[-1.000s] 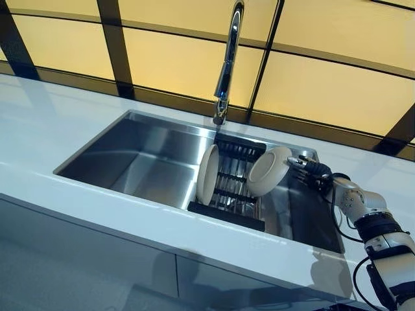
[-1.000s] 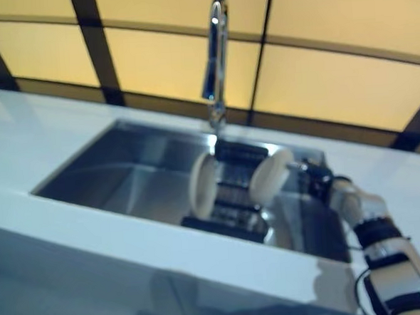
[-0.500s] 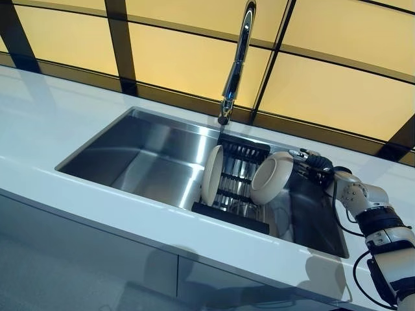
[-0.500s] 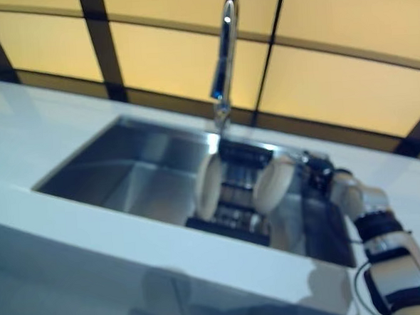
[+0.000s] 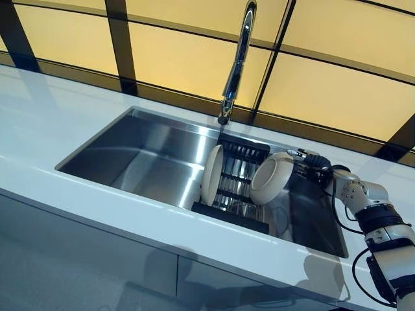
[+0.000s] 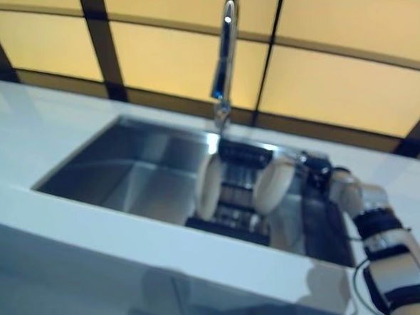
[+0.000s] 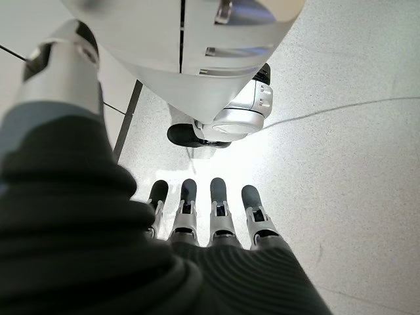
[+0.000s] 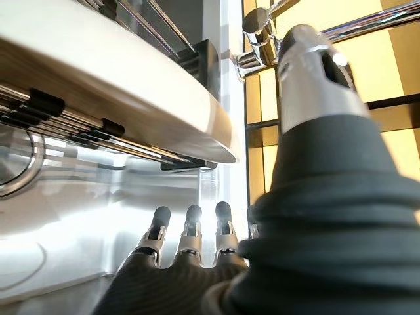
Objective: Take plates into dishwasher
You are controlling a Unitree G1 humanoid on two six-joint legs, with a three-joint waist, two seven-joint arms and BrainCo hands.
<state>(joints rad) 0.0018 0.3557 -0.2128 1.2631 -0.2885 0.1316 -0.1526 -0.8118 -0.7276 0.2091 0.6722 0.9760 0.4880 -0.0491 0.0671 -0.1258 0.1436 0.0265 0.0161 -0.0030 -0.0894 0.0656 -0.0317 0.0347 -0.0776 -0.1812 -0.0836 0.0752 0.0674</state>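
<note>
The right hand (image 5: 316, 170) reaches out over the right end of the sink (image 5: 149, 155), close behind the rim of a white plate (image 5: 272, 177). Seen from its own wrist, its fingers (image 8: 190, 230) lie straight in a row and its thumb (image 8: 314, 72) sticks out apart from them; nothing is gripped between them. The plate's pale edge passes just in front of the fingertips, but whether they actually touch it I cannot tell.

That plate stands tilted on the right side of a dark dish rack (image 5: 232, 188) with metal bars, which sits inside the sink toward its right half. A second white plate (image 5: 211, 173) stands nearly upright on the rack's left side, well apart from the first, with bare bars between the two. Both plates are in the rack in the sink.

A tall chrome tap (image 5: 237, 58) rises from the back edge of the sink, right behind the rack. The left half of the basin is bare steel. A white counter (image 5: 45, 123) runs round the sink, and behind it is a wall of yellow panels (image 5: 181, 65) divided by dark strips.

The left hand (image 7: 210, 223) shows only in its own wrist view, hanging above a pale speckled floor (image 7: 354, 131), fingers straight and holding nothing.
</note>
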